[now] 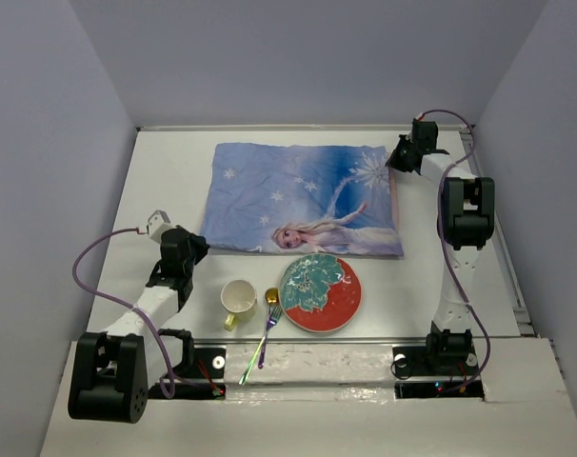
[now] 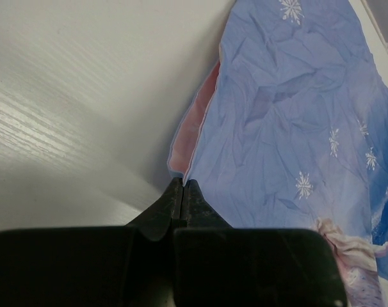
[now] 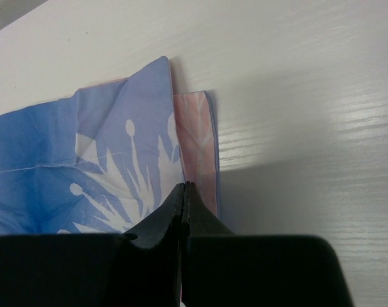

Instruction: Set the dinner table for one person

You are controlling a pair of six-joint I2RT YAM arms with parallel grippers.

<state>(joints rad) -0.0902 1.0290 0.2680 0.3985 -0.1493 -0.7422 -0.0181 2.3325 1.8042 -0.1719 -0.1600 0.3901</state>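
Lying on dinner table (image 1: 165, 181): blue princess mat (image 1: 298, 195), spread flat across the far middle.
Left gripper (image 2: 183, 184): closed, tips at the mat's near-left corner.
Right gripper (image 3: 183, 187): closed, tips on the mat's folded far-right edge.
Near edge: yellow cup (image 1: 239, 298), spoon (image 1: 271, 297), fork (image 1: 260, 343), red plate (image 1: 320, 293), side by side.

A lab booth: bare grey walls (image 1: 298, 57) enclose the white tabletop (image 1: 165, 181).

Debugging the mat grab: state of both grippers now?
Left gripper: closed, pinching the cloth mat at its corner.
Right gripper: closed, pinching the cloth mat's edge.
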